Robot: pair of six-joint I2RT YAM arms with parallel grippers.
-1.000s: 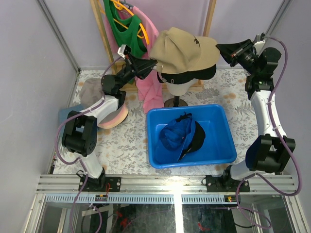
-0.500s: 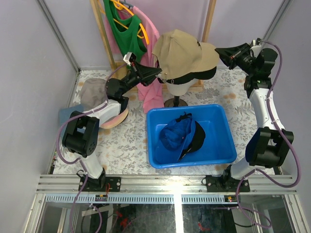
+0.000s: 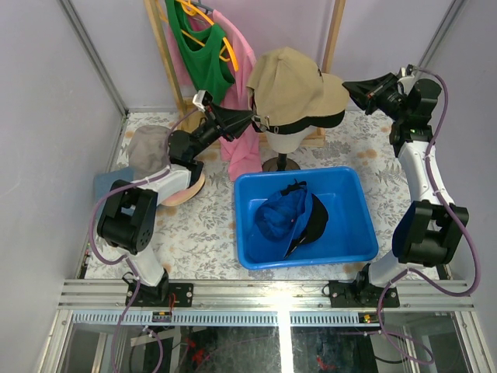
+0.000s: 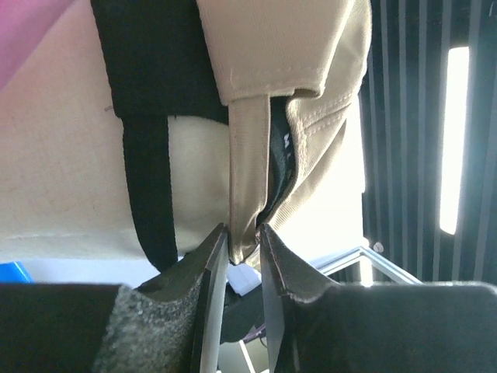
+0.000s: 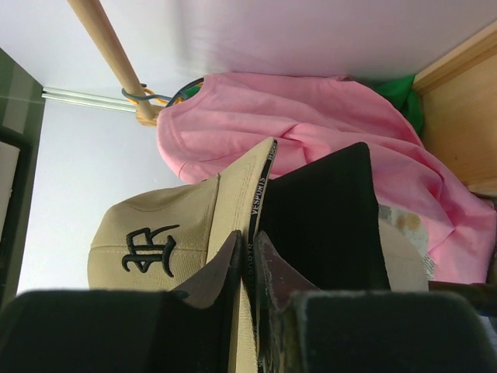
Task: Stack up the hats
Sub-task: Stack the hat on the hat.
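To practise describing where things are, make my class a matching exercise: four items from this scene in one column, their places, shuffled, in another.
Items:
1. khaki cap
2. blue cap
3. green shirt
4. grey hat

Places:
A. in the blue bin
B. on a hanger
C. at the table's left side
D. on the mannequin head

Pairs: 1-D, 2-A, 3-B, 4-C

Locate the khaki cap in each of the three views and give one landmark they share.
Top external: khaki cap at upper centre, on the mannequin head.
Left wrist: khaki cap at top centre, its strap hanging between the left gripper's fingers.
Right wrist: khaki cap at lower left, brim edge-on in the right gripper.
Shared landmark: the black cap directly under it.
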